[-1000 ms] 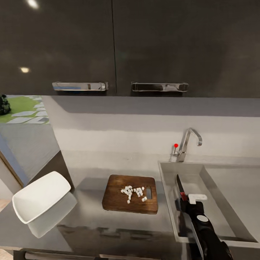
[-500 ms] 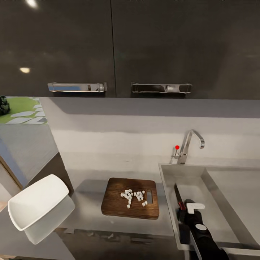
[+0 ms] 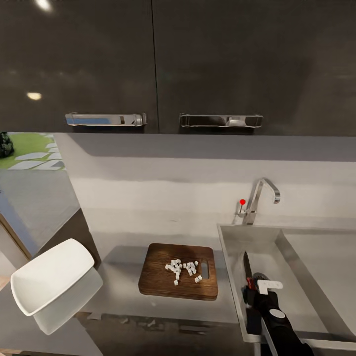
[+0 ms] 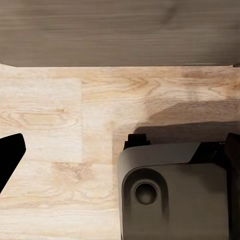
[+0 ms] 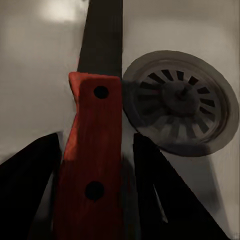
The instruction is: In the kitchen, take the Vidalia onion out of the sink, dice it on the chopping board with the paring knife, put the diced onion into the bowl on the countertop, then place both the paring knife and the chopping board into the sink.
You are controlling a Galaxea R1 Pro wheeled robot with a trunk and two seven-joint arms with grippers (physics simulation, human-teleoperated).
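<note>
The right hand (image 3: 258, 288) stood open around the orange-red handle of the paring knife (image 3: 246, 265), the dark blade pointing away from the robot on the sink (image 3: 296, 257) floor, beside the round drain (image 5: 182, 102). Left of the sink, the chopping board (image 3: 158, 277) lay on the surface (image 3: 118, 262), carrying diced onion (image 3: 184, 268). The white bowl (image 3: 52, 277) sat tilted, further left. The left hand was open and empty.

Sink (image 3: 296, 277) cut off at right edge of head view. Paring knife (image 3: 247, 269) handle mostly hidden inside right claw (image 3: 253, 289). Diced onion (image 3: 184, 269) too small to count. Bench (image 3: 123, 296) front cut by bottom edge.
</note>
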